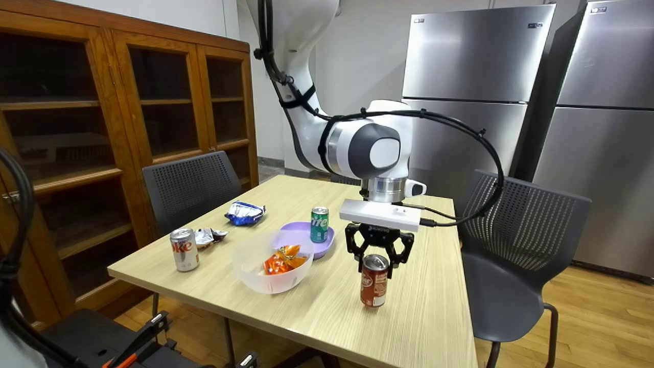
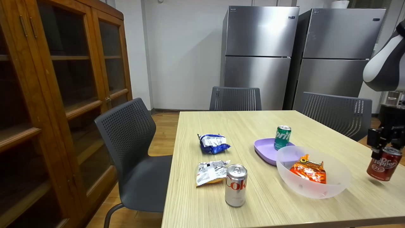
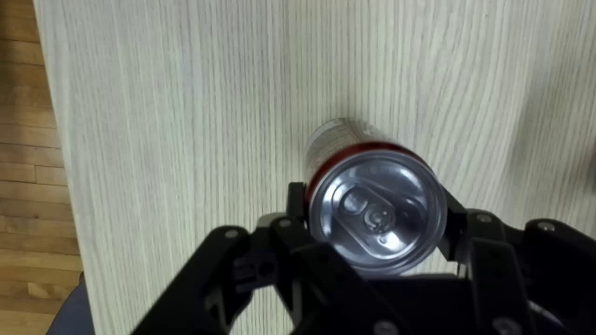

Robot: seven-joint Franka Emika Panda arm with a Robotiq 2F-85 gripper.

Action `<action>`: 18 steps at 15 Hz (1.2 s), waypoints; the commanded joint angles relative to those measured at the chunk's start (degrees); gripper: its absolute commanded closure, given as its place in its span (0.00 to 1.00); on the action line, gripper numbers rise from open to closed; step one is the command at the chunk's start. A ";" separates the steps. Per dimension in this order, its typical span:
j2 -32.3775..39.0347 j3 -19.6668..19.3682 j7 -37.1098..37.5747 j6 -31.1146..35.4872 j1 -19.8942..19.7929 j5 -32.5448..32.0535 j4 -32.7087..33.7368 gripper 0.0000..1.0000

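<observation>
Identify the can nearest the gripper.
The red Dr Pepper can, held by the gripper; the green Sprite stands on the purple plate, the silver Coke on the table.

The red can (image 1: 373,287), silver-topped, is roughly upright, gripped between the fingers (image 3: 296,201). Its base hangs a little above the desk (image 1: 429,319).

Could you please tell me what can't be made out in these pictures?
Dr Pepper can: most of its side, hidden beneath its lid in the wrist view.
Silver packet: partly behind the Coke can in an exterior view.
Robot arm: mostly cut off by the right edge in an exterior view.
Cabinet: contents dim behind glass in both exterior views.
</observation>
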 commanded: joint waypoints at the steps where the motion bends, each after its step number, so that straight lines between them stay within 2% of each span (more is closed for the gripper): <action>1: -6.64 2.19 -0.54 -2.39 0.60 -0.87 -2.20 0.62; 10: -11.03 7.37 -3.45 -3.54 4.61 1.84 0.16 0.62; 18: -10.88 11.31 -6.98 -4.22 9.01 2.91 2.55 0.62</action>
